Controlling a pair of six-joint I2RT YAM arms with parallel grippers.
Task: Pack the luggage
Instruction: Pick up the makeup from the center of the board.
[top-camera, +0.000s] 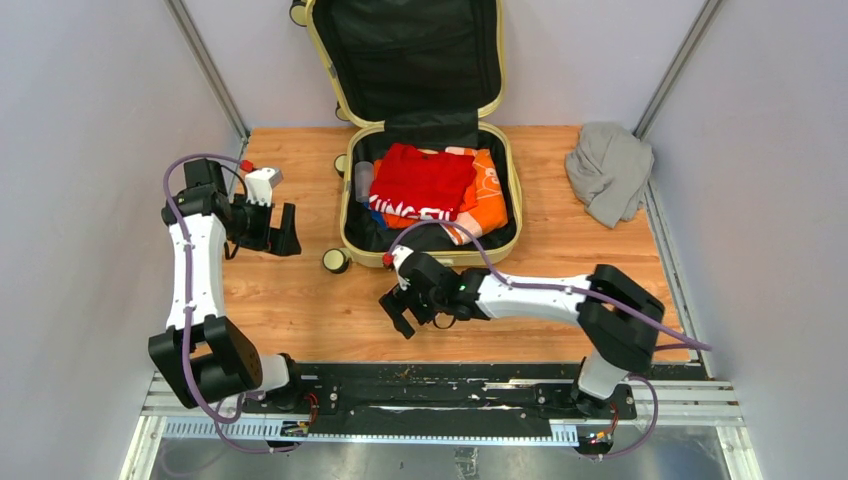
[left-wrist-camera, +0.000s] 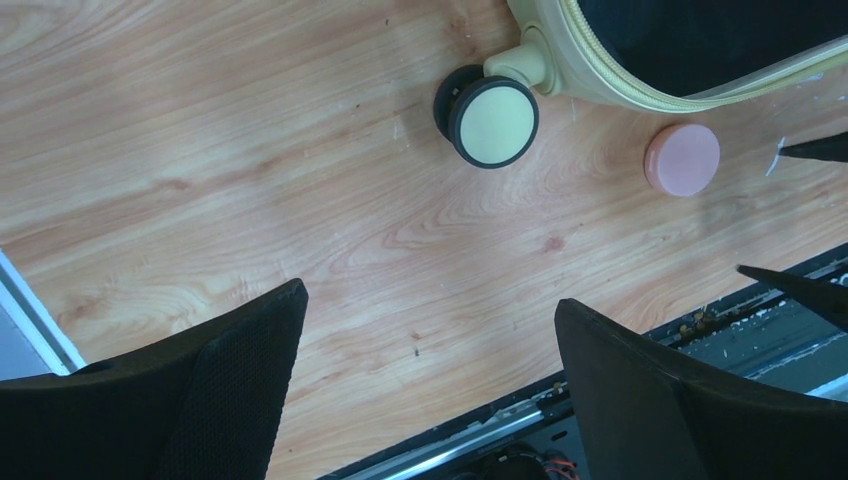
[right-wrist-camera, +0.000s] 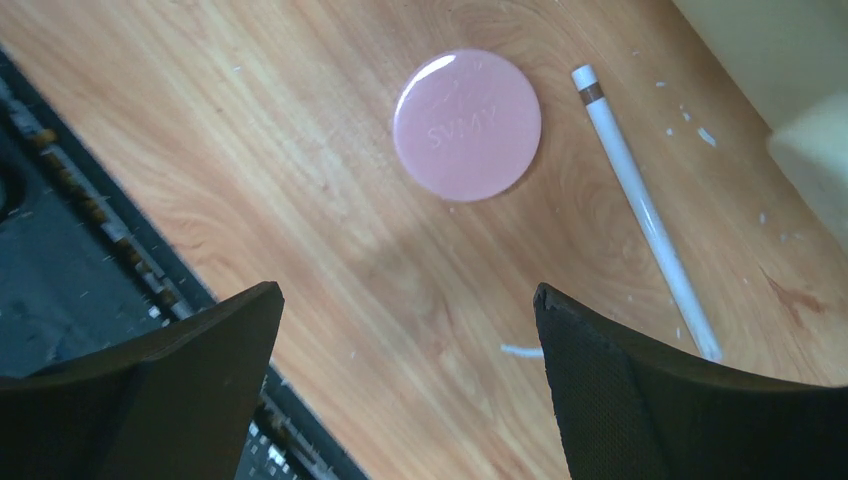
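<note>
The wooden table (top-camera: 290, 320) fills the middle of the top view. The luggage (top-camera: 415, 60) lies open at upper centre, its lid propped against the back wall, with a red garment (top-camera: 420, 180) and an orange garment (top-camera: 487, 195) folded in its base. A grey cloth (top-camera: 608, 170) sits crumpled at upper right, well apart from the case. Of the 2 grippers, the left gripper (left-wrist-camera: 430, 300) hangs spread and empty at the left, near a case wheel (left-wrist-camera: 493, 121). The right gripper (right-wrist-camera: 405, 300) hovers just below the case's near rim, fingers parted and holding nothing. In its wrist view a pink round disc (right-wrist-camera: 467, 124) lies above centre, with a white stick (right-wrist-camera: 645, 210) just beside it. The disc looks to be next: centre the jaws astride it, descend right to the wood because it lies flat, and keep clear of the stick.
</note>
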